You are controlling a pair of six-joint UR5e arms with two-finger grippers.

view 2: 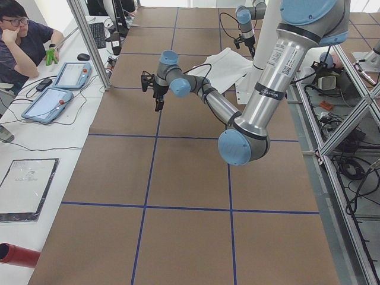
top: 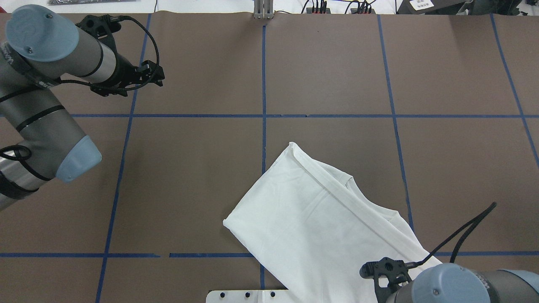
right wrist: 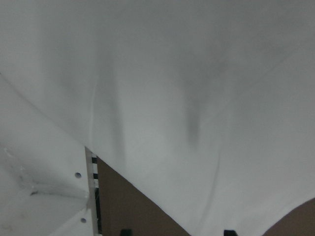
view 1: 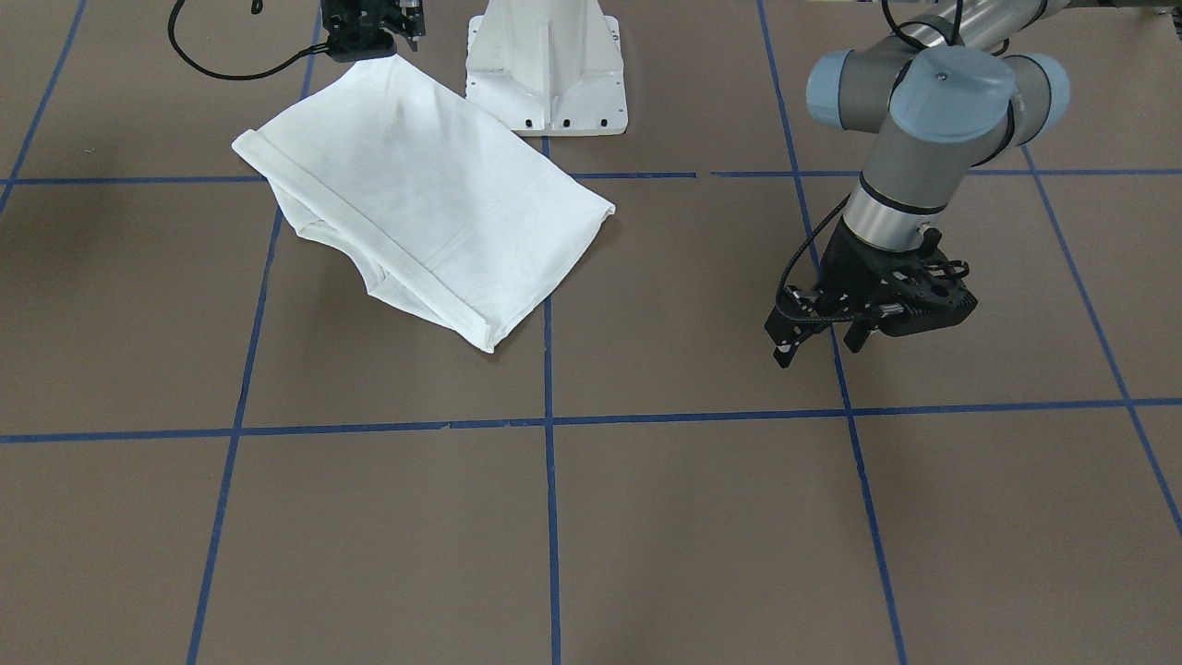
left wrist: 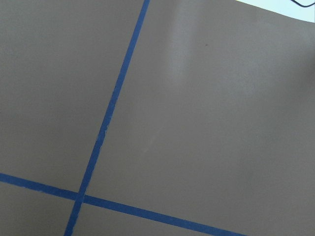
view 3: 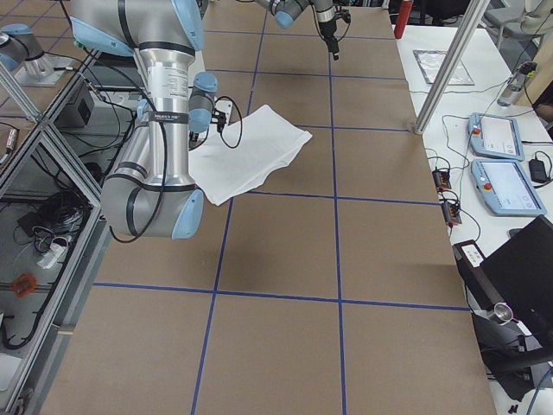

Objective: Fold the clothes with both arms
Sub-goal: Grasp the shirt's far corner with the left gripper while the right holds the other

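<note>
The T-shirt [view 1: 425, 203] is white, the table [view 1: 693, 536] brown (gridded with blue tape [view 1: 550, 517]).

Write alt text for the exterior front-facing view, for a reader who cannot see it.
A folded white T-shirt lies on a brown table gridded with blue tape, its top corner under the right gripper at the top edge. The left gripper hovers, fingers apart, over bare table at the view's right.

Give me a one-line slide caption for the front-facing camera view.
White T-shirt lies folded beside the pedestal, right gripper at one corner, left gripper open over the table.
</note>
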